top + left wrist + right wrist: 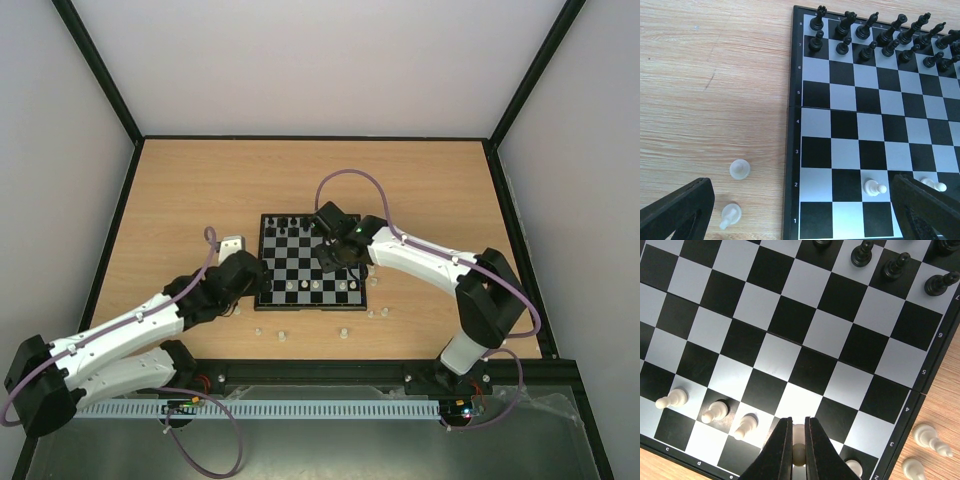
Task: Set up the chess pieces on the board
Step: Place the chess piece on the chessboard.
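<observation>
Pinching rounded whitish pawn [798,439]: right fingers [781,452] | left fingers [680,212]: spread wide | board [790,315]: checkered

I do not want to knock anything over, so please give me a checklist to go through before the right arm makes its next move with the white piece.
1. Right gripper shut on the white piece: ok.
2. Square beneath that piece free: cannot tell, the fingers hide it.
3. Nearest white pawn apart from the fingers: ok, but close.
4. Left gripper open and empty: ok.
5. Black pieces upright on the board: ok.
6. All white pieces on the board: not ok, loose ones lie on the table.
</observation>
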{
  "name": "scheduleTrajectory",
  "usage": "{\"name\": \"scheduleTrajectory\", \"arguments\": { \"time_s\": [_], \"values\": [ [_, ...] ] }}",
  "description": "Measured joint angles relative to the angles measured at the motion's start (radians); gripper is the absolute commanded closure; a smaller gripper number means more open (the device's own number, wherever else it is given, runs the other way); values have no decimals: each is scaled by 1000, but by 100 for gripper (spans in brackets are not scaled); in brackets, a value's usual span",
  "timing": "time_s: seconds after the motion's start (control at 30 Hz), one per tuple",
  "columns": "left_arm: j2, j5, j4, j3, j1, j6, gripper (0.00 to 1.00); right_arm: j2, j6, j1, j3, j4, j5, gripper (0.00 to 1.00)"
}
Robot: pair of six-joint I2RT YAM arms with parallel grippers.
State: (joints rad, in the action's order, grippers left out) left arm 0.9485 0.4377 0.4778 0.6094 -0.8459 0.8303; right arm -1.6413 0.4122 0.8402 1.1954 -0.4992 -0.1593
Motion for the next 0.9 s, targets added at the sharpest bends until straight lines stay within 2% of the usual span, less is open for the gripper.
{"name": "scheduleTrajectory", "arguments": {
  "time_s": [0.9],
  "values": [
    [32,-12,-37,12,0,-1,1,-10,0,33,-71,8,61,99]
  ]
}}
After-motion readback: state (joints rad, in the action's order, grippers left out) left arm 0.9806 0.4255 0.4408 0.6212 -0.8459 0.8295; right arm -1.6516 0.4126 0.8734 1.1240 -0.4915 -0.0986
